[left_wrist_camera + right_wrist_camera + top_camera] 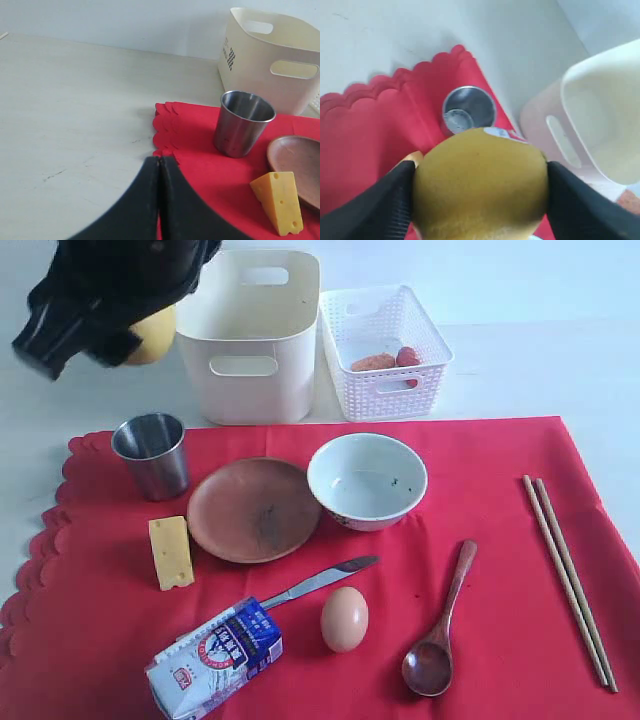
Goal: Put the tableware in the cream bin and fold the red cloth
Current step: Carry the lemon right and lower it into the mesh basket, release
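Note:
The red cloth (480,510) lies flat, its scalloped edge to the left. On it are the steel cup (152,453), brown plate (253,508), white bowl (366,480), knife (322,580), dark spoon (440,625) and chopsticks (566,575). The cream bin (250,335) stands behind the cloth. My right gripper (480,172) has reached across and is shut on a round yellow-orange fruit (152,335), raised left of the bin above the cup (468,110). My left gripper (160,159) is shut with nothing in it, by the scalloped edge (165,125), short of the cup (243,122).
Cheese (171,552), an egg (344,618) and a milk carton (215,655) also lie on the cloth. A white lattice basket (385,350) with reddish food stands right of the cream bin. Bare pale table (75,110) lies left of the cloth.

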`<state>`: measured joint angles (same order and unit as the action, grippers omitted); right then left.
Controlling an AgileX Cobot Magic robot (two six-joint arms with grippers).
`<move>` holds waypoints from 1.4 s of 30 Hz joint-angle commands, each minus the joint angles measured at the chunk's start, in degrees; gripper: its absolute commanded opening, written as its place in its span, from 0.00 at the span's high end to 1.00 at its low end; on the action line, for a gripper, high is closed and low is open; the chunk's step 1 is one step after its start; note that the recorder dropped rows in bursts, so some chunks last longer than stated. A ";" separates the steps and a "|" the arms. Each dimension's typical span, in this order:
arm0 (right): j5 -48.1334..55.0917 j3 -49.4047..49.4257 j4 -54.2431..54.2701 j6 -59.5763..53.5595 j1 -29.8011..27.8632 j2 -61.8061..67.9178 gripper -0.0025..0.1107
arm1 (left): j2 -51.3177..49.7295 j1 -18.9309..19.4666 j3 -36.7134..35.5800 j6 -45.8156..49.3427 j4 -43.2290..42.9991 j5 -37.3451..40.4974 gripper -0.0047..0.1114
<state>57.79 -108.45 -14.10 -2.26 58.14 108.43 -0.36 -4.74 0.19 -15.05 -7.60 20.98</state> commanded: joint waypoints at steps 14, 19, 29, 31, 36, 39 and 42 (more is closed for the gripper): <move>0.98 0.07 -0.86 1.03 -18.89 -3.15 0.98 | 0.36 0.09 -0.19 0.03 0.41 -0.26 0.96; -0.38 0.07 0.96 1.03 -25.26 -2.93 0.98 | 0.36 0.09 -0.19 0.03 0.41 -0.26 0.96; -5.47 0.07 4.26 0.37 -34.50 0.20 0.98 | 0.36 0.09 -0.19 0.03 0.41 -0.26 0.96; -6.74 0.07 4.42 0.37 -35.78 1.47 0.98 | 0.36 0.09 -0.19 0.03 0.41 -0.26 0.96; -10.90 0.07 6.81 0.37 -38.97 5.00 0.98 | 0.36 0.09 -0.19 0.03 0.41 -0.26 0.96; -13.83 0.07 8.71 0.37 -40.29 7.65 0.98 | 0.36 0.09 -0.19 0.03 0.41 -0.26 0.96; -17.08 0.07 11.06 0.02 -41.32 10.72 0.98 | 0.36 0.09 -0.19 0.03 0.41 -0.26 0.96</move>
<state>45.20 -108.45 -5.19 -1.65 17.89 117.05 -0.36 -4.74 0.19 -15.05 -7.60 20.98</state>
